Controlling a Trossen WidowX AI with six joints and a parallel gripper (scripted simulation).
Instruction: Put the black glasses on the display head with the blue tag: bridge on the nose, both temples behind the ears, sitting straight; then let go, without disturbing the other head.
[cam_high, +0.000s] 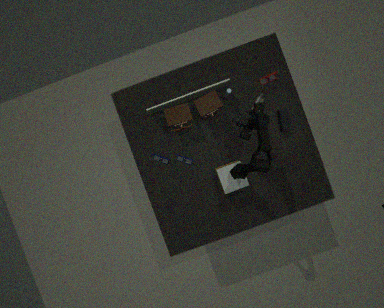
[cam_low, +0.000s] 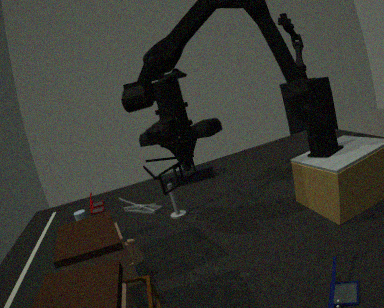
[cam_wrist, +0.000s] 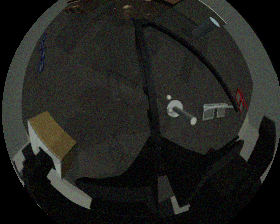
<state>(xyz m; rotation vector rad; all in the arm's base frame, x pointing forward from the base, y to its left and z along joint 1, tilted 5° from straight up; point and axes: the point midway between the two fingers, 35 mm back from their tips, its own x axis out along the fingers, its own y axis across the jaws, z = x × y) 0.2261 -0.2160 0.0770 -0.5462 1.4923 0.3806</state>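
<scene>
Black glasses (cam_low: 169, 176) hang in the air under the pincer (cam_low: 186, 161), tilted, with one temple arm sticking out sideways toward the left in the exterior view. We note the jaws closed almost fully, clamped on the frame; the exact contact spot is too dark to resolve. In the wrist view the frame shows only as thin dark lines (cam_wrist: 148, 91) running up the middle of the picture.

Below and just right of the glasses we see a small white stand (cam_low: 177, 213) with a round foot on the dark mat (cam_low: 260, 235). Left of it lies a pale pair of glasses (cam_low: 140, 206), then a red pair (cam_low: 96, 205) and a small white cylinder (cam_low: 79, 215). Two brown boxes (cam_low: 85, 239) sit nearer the camera, well apart from the pincer. A blue pair of glasses stands at the lower right. The arm's base rests on a tan block (cam_low: 345, 192).
</scene>
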